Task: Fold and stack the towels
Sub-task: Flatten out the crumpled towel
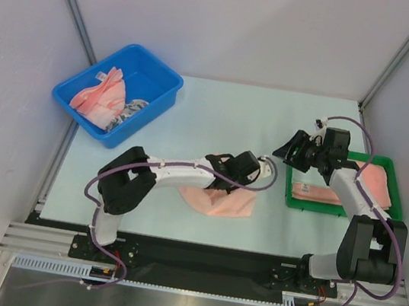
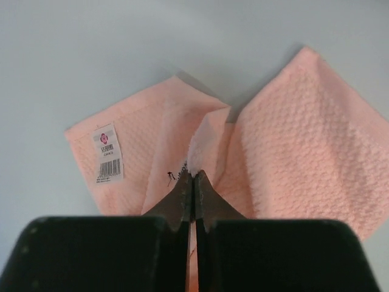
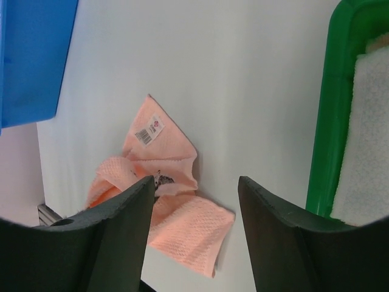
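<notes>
Salmon-pink towel: lies rumpled at centre of table, two lobes spread either side of raised middle crease, care label face up on one lobe. Left gripper: jaws pinched tight on that crease. For clean step, likely best: lift slowly, check how many layers are caught, draw cloth out flat before folding. Right gripper: jaws apart, empty, hovering beside green tray holding folded towels; free to pin far corner. Blue bin: more towels waiting.

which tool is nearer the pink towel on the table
Left. The left tool is shut on the towel; the right tool hangs open by the tray, off the towel.
</notes>
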Robot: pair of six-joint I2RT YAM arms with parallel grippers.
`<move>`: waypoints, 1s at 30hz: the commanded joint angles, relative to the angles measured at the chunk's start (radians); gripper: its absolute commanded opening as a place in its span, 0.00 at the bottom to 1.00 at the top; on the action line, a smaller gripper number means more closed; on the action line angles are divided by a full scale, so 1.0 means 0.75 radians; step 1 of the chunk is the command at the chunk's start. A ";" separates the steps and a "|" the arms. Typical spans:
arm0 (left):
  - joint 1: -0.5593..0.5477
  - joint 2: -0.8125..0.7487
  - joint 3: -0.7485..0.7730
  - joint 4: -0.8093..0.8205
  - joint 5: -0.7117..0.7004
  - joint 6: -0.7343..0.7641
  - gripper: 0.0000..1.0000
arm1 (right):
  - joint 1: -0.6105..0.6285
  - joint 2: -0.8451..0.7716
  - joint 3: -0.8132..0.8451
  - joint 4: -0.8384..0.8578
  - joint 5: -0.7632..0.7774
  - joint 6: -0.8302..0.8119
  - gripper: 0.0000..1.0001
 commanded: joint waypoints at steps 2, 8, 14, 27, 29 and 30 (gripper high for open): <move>0.189 -0.188 -0.046 0.069 0.129 -0.228 0.00 | 0.049 0.048 0.043 0.036 -0.054 -0.055 0.63; 0.513 -0.357 -0.175 0.029 0.175 -0.322 0.00 | 0.188 0.138 0.119 0.065 0.051 -0.034 0.63; 0.676 -0.334 -0.102 -0.163 0.113 -0.430 0.00 | 0.336 0.336 0.219 0.247 0.000 -0.063 0.56; 0.844 -0.389 -0.175 -0.340 0.025 -0.592 0.00 | 0.579 0.843 0.650 0.284 0.067 -0.026 0.53; 0.846 -0.371 -0.157 -0.389 -0.013 -0.603 0.00 | 0.626 0.888 0.726 0.270 0.063 -0.026 0.55; 0.846 -0.365 -0.157 -0.395 -0.024 -0.603 0.00 | 0.640 0.931 0.746 0.265 0.063 -0.016 0.56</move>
